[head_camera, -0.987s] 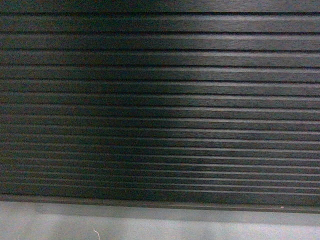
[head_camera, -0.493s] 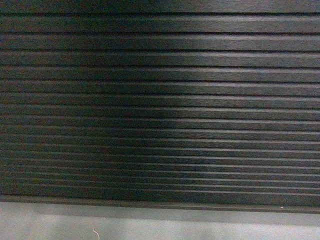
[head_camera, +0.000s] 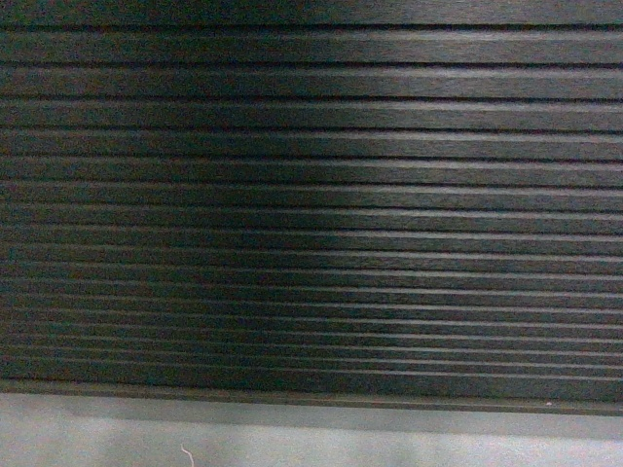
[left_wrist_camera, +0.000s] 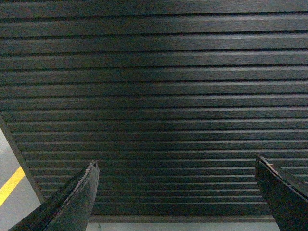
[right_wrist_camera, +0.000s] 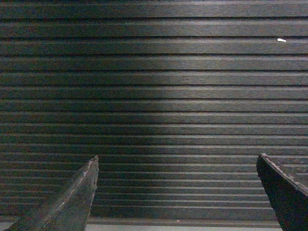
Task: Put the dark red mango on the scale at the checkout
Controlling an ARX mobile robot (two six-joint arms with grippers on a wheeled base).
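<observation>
The checkout's dark ribbed front panel (head_camera: 311,195) fills the head view, and no gripper shows there. The same checkout panel (left_wrist_camera: 159,96) faces my left gripper (left_wrist_camera: 175,166), which is open with nothing between its black fingers (left_wrist_camera: 77,202). My right gripper (right_wrist_camera: 176,161) is also open and empty, pointed at the checkout panel (right_wrist_camera: 159,96). The dark red mango and the scale are out of view.
Grey floor (head_camera: 292,438) runs along the foot of the panel. The left wrist view has the panel's left edge, floor and a yellow floor line (left_wrist_camera: 9,185) at the lower left. A small white speck (right_wrist_camera: 281,40) sits on the panel.
</observation>
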